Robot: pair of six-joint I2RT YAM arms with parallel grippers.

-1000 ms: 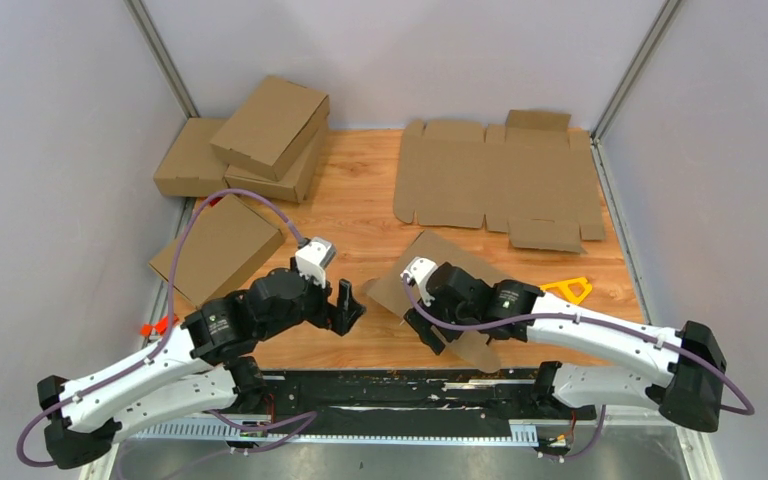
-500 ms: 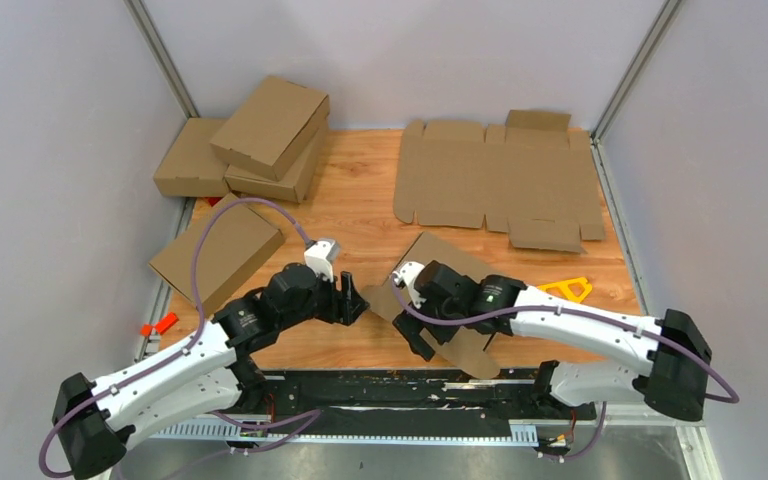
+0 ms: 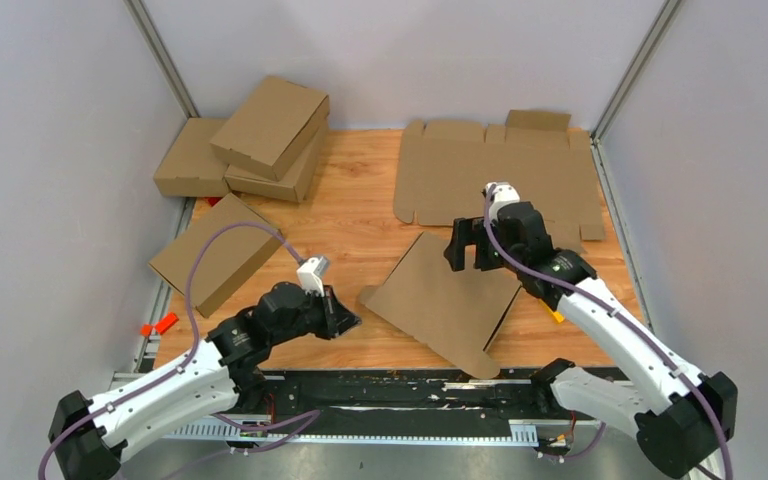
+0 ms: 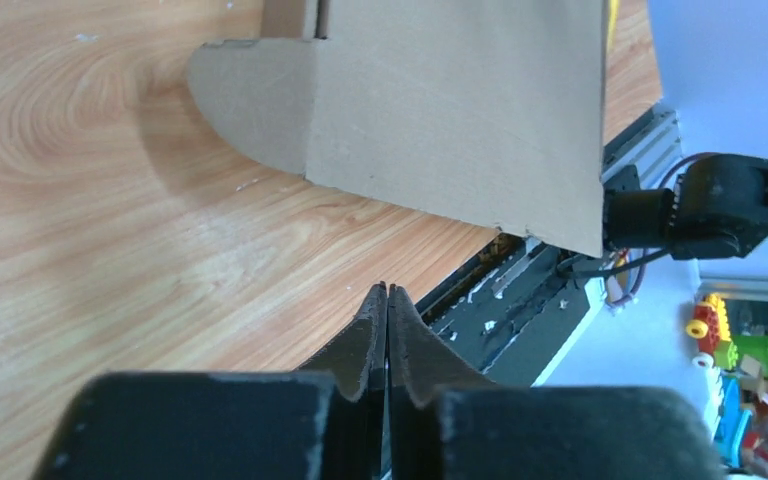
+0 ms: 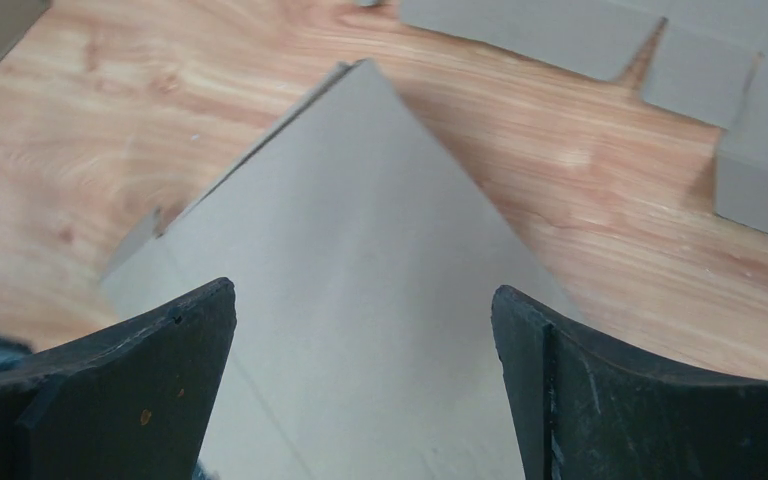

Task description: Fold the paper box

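Note:
The paper box [image 3: 450, 300] lies at an angle in the middle of the table, brown cardboard with a rounded tab [image 3: 372, 297] sticking out at its left. My left gripper [image 3: 352, 320] is shut on nothing, low over the wood just left of that tab and apart from it. In the left wrist view the closed fingertips [image 4: 388, 290] point past the paper box [image 4: 440, 100]. My right gripper [image 3: 465, 250] hangs open above the box's far corner. Between its wide jaws [image 5: 363, 300] the box's flat top [image 5: 360, 260] shows, untouched.
A flat die-cut cardboard sheet [image 3: 495, 185] lies at the back right. Stacked closed boxes [image 3: 260, 130] sit at the back left, with another box [image 3: 215, 255] by the left edge. A yellow item [image 3: 554, 312] peeks out under the right arm; a small orange piece [image 3: 160, 325] lies far left.
My right gripper left the box's near side, rose to its far corner and opened wide. My left gripper closed and drew slightly back from the box's left tab.

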